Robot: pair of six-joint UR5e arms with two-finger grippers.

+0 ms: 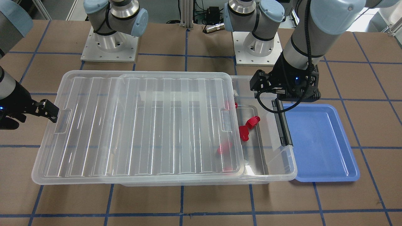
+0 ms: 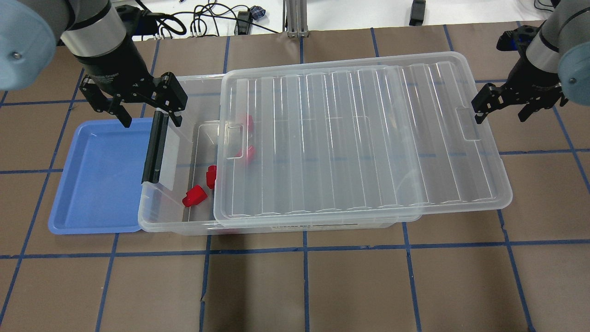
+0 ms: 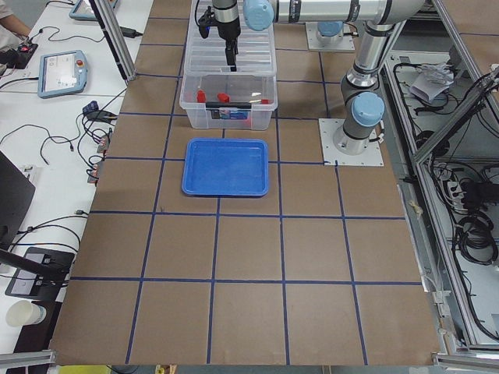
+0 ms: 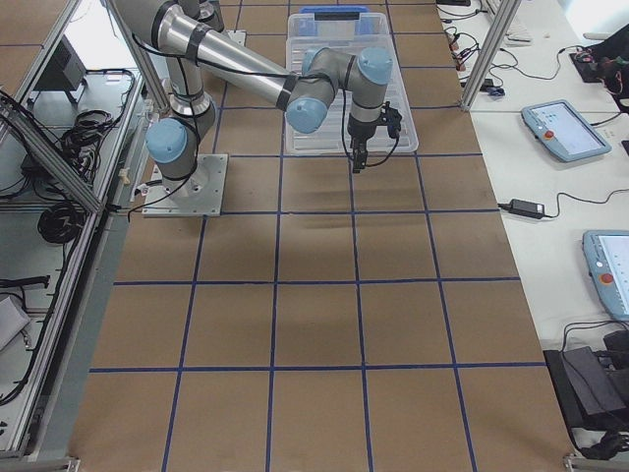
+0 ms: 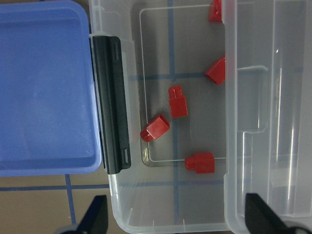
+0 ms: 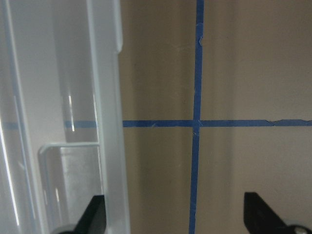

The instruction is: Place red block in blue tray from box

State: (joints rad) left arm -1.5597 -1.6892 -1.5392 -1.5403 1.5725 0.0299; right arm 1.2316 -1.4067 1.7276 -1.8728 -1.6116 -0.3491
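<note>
- blue tray (image 2: 92, 184): far left on the table (image 2: 304, 286). It is shallow, and its right edge is just beside the box.
- box (image 2: 161, 224): clear bin just right of the tray, long side running left to right. The black latch handle (image 2: 154, 147) sits on its left end, beside the tray.
- lid (image 2: 359, 138): clear and ribbed, lying flat on top of the box. It is slid to the right and overhangs the box's right end, so a strip at the left end is uncovered.
- red blocks (image 5: 178, 101): all inside the box at its left end, lying on the floor.
  - The left wrist view shows five.
  - Three are in the uncovered strip, and two of these sit close together near the latch.
  - The other two are partly under the lid's left edge.
- left gripper (image 2: 151, 122): hangs above the box's left end by the latch handle. Its fingers are spread wide with nothing between them, and it is not touching any block.
- right gripper (image 2: 502, 114): far right, just off the lid's right edge over the bare table. Its fingers are spread wide and it is empty. One fingertip (image 6: 95, 214) lines up with the lid rim, but whether it touches is unclear.
</note>
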